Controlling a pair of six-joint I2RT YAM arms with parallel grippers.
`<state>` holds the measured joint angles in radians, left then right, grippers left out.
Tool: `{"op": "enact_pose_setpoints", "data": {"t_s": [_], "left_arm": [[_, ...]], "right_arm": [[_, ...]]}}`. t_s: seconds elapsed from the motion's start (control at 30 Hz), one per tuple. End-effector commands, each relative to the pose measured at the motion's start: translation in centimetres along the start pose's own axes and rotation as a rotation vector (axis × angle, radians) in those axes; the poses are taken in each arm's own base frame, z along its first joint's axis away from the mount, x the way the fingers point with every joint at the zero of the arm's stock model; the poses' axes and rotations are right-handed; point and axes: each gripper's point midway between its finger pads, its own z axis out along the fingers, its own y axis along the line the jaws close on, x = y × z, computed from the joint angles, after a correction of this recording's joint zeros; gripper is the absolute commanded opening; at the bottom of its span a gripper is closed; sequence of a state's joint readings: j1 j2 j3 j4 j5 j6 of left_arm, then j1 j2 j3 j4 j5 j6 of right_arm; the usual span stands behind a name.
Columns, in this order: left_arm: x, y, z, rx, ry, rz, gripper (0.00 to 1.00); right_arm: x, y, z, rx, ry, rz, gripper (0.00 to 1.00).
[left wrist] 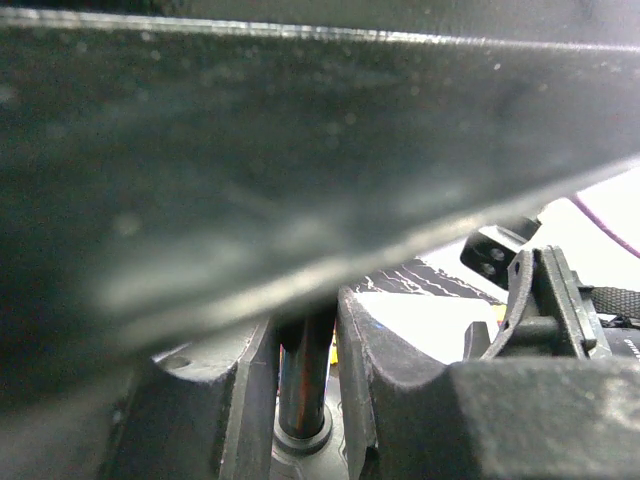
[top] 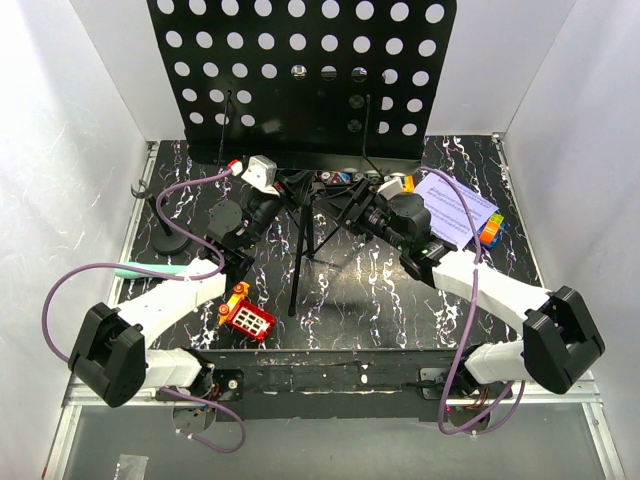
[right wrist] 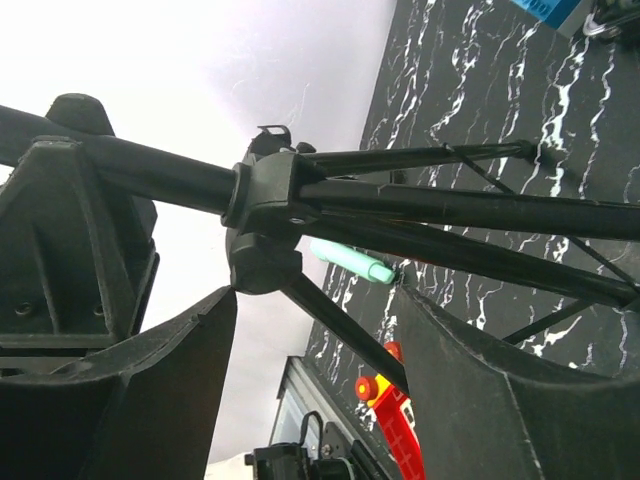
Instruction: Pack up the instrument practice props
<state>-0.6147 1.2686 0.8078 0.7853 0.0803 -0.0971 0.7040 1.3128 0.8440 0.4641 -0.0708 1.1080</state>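
The music stand [top: 300, 75] looks stiff and top-heavy. Its pole [left wrist: 302, 390] is squeezed by the left hand [left wrist: 300, 340]; the right hand [right wrist: 315, 300] is open around the leg hub [right wrist: 265, 200].

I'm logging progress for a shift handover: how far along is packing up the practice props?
Done: nothing looks packed; the sheet music, microphone and mic stand all sit loose on the table. In hand: the left end effector grips the shaft of the music stand, and the open right end effector straddles its tripod hub. Left: folding the stand and stowing everything.
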Motion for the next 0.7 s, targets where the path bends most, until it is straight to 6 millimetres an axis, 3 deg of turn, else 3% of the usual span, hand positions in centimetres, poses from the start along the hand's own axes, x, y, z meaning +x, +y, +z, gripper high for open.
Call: {"op": "enact_pose_setpoints", "data": {"t_s": [0.0,0.37,0.57,0.67], "left_arm": [[0.7,-1.9,-1.0,0.069,0.057,-0.048,0.0],[0.8,-2.0,-1.2,0.074,0.062,-0.047,0.0],[0.9,-2.1,-1.1,0.076,0.063,-0.052,0.0],[1.1,-2.1,-1.1,0.076,0.07,-0.05,0.0]], "right_arm": [[-1.8,3.3,0.5,-0.085,-0.028,0.01,0.7],[-2.7,3.0,1.2,-0.073,-0.038,0.003,0.65],[-1.7,3.0,1.7,-0.097,0.019,0.001,0.46],[-1.2,3.3,1.9,-0.125,0.052,-0.013,0.28]]}}
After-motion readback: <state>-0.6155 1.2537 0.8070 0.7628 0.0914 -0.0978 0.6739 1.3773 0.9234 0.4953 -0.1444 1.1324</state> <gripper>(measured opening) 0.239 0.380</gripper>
